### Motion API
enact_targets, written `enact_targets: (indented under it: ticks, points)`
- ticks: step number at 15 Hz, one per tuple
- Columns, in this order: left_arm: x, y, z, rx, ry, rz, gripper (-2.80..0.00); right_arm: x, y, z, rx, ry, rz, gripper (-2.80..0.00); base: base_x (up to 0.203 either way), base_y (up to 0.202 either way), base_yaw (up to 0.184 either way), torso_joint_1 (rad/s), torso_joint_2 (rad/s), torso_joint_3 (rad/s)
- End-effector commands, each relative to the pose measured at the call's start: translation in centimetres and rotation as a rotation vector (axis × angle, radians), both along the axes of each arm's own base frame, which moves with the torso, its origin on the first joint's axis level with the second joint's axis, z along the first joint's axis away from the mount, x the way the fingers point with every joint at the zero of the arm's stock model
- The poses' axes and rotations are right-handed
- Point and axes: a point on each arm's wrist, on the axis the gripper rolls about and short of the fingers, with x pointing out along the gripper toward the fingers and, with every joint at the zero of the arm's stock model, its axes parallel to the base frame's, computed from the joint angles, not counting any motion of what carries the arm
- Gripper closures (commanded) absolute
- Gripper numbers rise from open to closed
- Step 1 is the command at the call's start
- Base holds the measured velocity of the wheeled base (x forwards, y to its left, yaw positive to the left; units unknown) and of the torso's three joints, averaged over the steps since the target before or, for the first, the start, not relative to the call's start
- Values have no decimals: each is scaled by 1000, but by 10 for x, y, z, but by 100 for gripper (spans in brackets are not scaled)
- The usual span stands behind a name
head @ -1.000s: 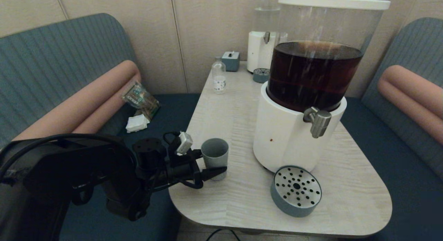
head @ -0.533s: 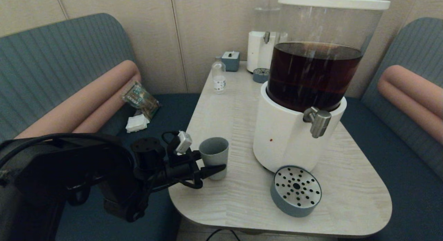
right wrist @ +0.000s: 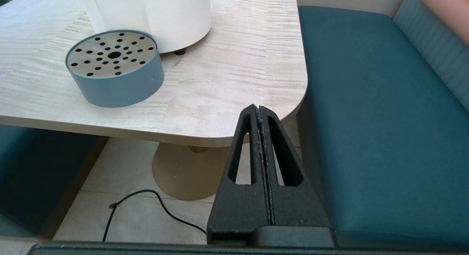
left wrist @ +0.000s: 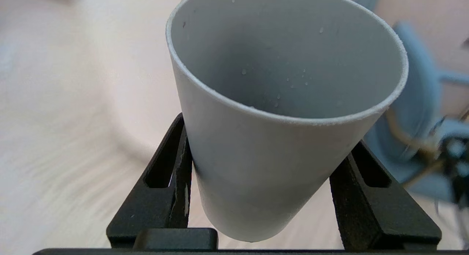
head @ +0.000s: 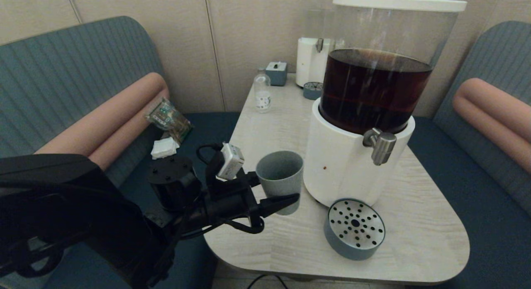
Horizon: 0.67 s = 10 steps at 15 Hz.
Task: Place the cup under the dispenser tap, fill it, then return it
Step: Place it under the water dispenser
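The grey-blue cup (head: 280, 179) hangs above the table, lifted and tilted a little, just left of the big dispenser's white base (head: 344, 164). My left gripper (head: 276, 195) is shut on the cup, one finger on each side of its lower wall. In the left wrist view the cup (left wrist: 278, 137) fills the frame, empty, with a few droplets inside, pinched between the black fingers (left wrist: 172, 181). The steel dispenser tap (head: 381, 145) points down at the right front of the dispenser, over the drip tray. My right gripper (right wrist: 261, 115) is shut and empty, parked low beyond the table's near right corner.
A round grey drip tray (head: 354, 230) with a perforated metal top sits under the tap. At the back stand a smaller clear-liquid dispenser (head: 315, 48), a small bottle (head: 262, 93) and a grey box (head: 276, 72). Teal benches flank the table (head: 415, 239).
The left gripper has lifted the cup off the table and carried it right, toward the dispenser base. The right arm has not moved.
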Motion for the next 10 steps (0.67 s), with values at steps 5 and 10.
enact_targets:
  ticks: [5,10]
  points:
    - [-30,-59,18,-82,-29,-51,0,0,0,0,0,-2,1,0,0,0,0,0,0,0]
    - [-14,-76,-4,-64,-4,-53,0,0,0,0,0,-3,0,0,0,0,0,0,0,0]
